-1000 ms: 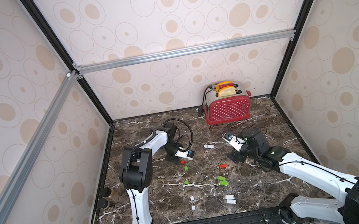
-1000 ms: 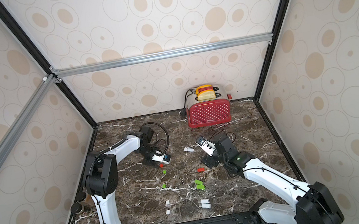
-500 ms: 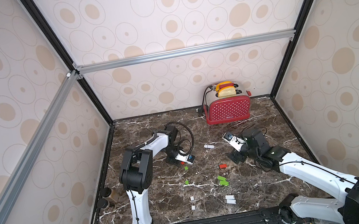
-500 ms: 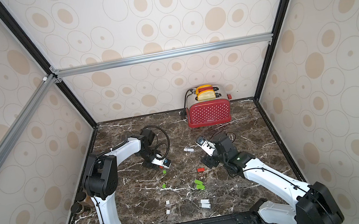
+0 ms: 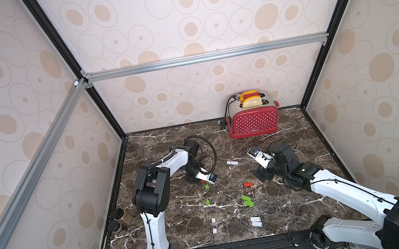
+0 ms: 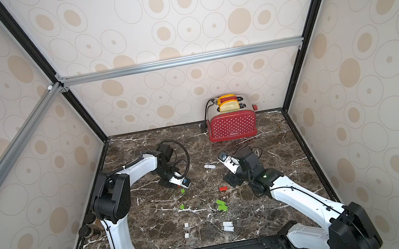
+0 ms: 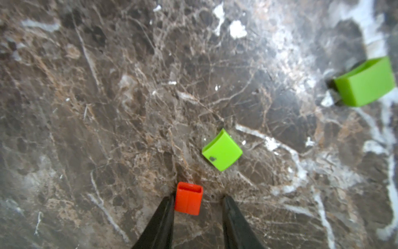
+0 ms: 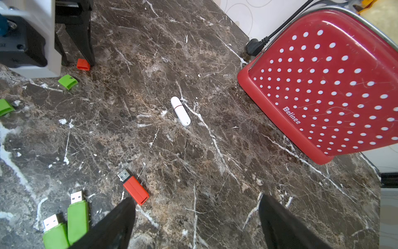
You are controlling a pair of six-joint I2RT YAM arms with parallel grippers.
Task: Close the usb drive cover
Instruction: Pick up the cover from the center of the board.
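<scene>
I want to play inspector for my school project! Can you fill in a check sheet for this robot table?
Surface: dark marble table, white veins.
Job's things: red cap on the table; red drive uncapped.
Clutter: green caps, green drives, white drives, white caps, red toaster.
Hands: left hand open, straddling red cap; right hand open, empty.
Cables: black loop at left hand's wrist; toaster cord.
Surroundings: spotted walls, metal bar.

Bright diffuse light left soft shadows in both top views, while the left wrist view blurred at its edges, glare whitening the marble table [image 7: 288, 69].
</scene>
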